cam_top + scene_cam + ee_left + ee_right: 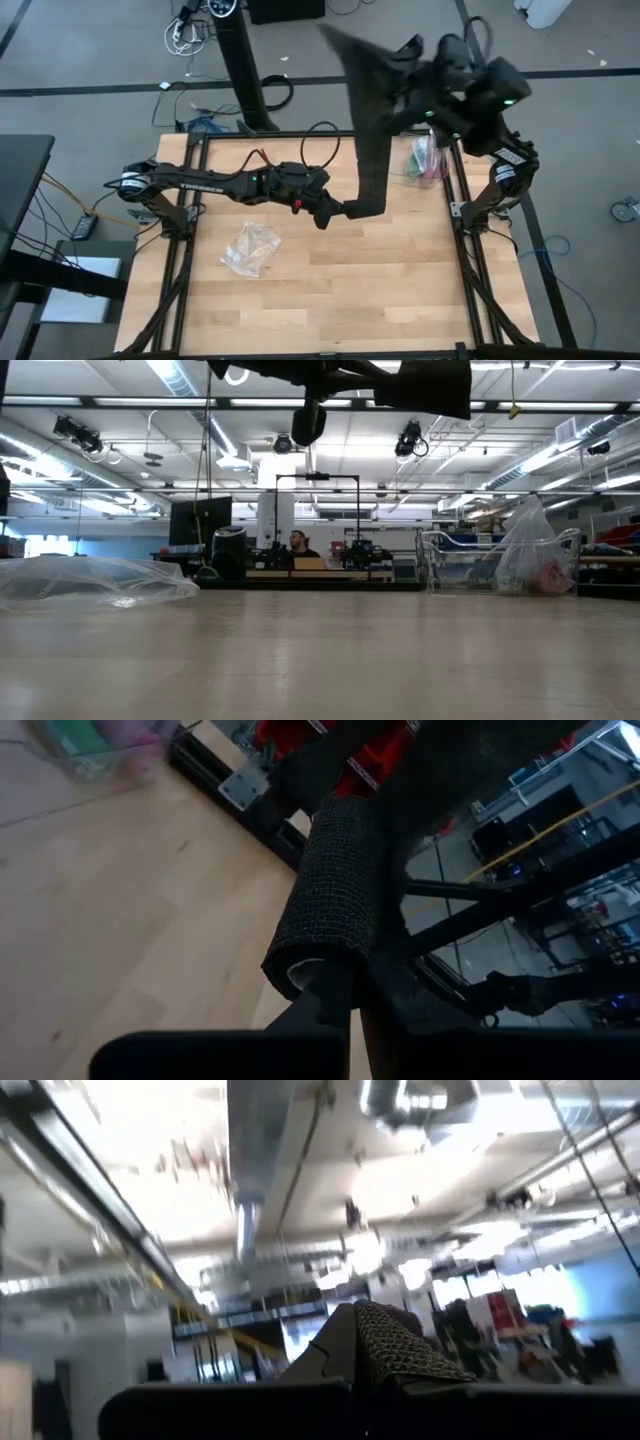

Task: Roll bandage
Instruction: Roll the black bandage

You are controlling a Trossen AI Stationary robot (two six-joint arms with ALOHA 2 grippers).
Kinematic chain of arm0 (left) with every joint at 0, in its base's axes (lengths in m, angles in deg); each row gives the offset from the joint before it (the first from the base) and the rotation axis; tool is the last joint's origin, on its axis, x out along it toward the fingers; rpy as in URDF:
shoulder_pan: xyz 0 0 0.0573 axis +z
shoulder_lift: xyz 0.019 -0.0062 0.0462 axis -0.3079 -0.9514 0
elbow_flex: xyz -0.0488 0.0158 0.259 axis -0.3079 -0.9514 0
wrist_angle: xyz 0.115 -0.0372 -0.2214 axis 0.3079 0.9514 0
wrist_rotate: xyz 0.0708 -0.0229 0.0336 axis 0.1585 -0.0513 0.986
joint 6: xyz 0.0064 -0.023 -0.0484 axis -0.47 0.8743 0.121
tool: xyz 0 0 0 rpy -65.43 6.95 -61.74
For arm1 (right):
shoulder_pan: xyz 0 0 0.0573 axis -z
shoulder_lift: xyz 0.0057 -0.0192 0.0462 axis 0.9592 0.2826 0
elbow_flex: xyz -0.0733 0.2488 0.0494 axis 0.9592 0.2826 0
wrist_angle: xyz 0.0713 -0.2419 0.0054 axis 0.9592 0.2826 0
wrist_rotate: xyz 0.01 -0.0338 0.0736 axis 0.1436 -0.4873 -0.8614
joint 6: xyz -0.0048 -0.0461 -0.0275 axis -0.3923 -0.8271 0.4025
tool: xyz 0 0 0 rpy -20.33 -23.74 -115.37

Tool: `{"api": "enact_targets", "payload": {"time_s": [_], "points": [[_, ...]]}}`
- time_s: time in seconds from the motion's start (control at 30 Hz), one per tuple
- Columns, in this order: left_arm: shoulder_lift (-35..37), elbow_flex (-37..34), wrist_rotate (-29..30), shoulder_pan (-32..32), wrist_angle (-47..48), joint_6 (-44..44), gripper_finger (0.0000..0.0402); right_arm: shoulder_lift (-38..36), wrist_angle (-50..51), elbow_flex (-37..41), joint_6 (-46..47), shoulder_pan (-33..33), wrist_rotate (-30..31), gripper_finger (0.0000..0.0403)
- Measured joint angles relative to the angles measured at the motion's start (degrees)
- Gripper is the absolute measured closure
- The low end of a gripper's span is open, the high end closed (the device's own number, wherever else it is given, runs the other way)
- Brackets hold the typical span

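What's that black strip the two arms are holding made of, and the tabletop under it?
The bandage looks like soft, matte woven fabric: a fine mesh texture shows on its rolled end, and it drapes limply between the grippers. The table looks like pale wood planks with visible grain and joints, probably sealed smooth.

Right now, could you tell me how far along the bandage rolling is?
Partly done. A short roll of the bandage is already wound at the left hand, which is shut on it. In hand: the right hand, raised high, grips the other end, keeping the strip off the table. Left: the long unrolled stretch between them.
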Motion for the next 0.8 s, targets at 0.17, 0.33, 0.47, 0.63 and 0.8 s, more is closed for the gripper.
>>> {"api": "enact_targets", "payload": {"time_s": [0.17,0.33,0.47,0.63,0.8], "points": [[0.56,0.0,-0.05,0.06,0.54,-1.35,0.0389,2.66,6.84,0.04,0.86,1.93,-0.33,0.0403],[3.9,0.0,2.61,0.08,6.23,-5.41,0.0389,4.09,5.91,0.03,0.96,2.12,-1.05,0.0403],[6.73,0.02,4.51,0.25,10.69,-9.64,0.0389,4.1,1.84,0.02,0.98,1.98,-1.64,0.0403],[6.95,0.02,4.55,0.98,12.5,-10.71,0.0389,4.22,-3.91,0.0,1.39,1.03,-5.14,0.0403],[8.08,-0.03,4.19,2.74,12.72,-12.13,0.0389,5.33,0.88,0.05,0.98,-0.41,-9.02,0.0403]]}}
